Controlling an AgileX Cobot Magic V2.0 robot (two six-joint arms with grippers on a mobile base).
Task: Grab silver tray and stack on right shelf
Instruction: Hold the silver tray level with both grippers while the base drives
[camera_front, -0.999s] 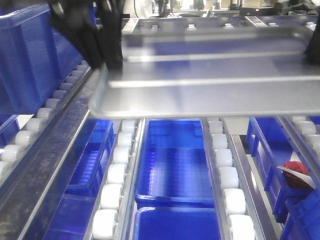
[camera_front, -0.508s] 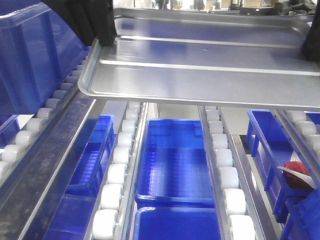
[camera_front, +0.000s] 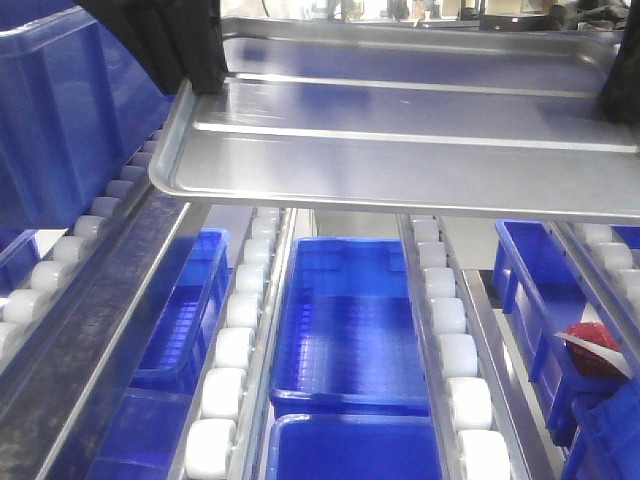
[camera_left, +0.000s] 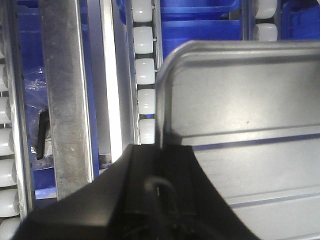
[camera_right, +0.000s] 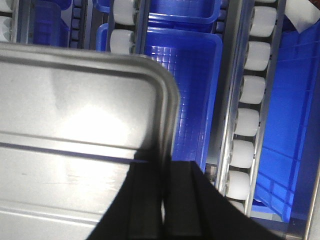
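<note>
**Silver tray held over the right shelf by both claws**

1. Right shelf (camera_front: 90, 330): the level fills the front view. Lanes of white rollers (camera_front: 455, 355) run away from the camera between grey metal rails. A wide brushed-steel bar runs along the left side of the shelf.

2. Silver tray (camera_front: 400, 165): the tray is level and spans several roller lanes across the far part of the shelf. Its floor faces up and shows two long raised ribs. Its near edge stands clear above the rollers. Whether its far edge touches the shelf cannot be told. Its left short edge lies near the left rail of the shelf.

3. Blue crate (camera_front: 60, 110): it sits on the left roller lane, just beside the tray's left end.

4. Blue bins (camera_front: 350, 320): they lie on a lower level and show between the roller lanes.

5. Left claw (camera_left: 161, 165): it is clamped on the rim of the tray's left short edge, with one finger on either side of the rim.

6. Right claw (camera_right: 162, 185): it is clamped on the rim of the right short edge in the same way.

7. Red object (camera_front: 592, 350): it rests in a blue bin below the right edge of the shelf. Its kind cannot be told.
</note>
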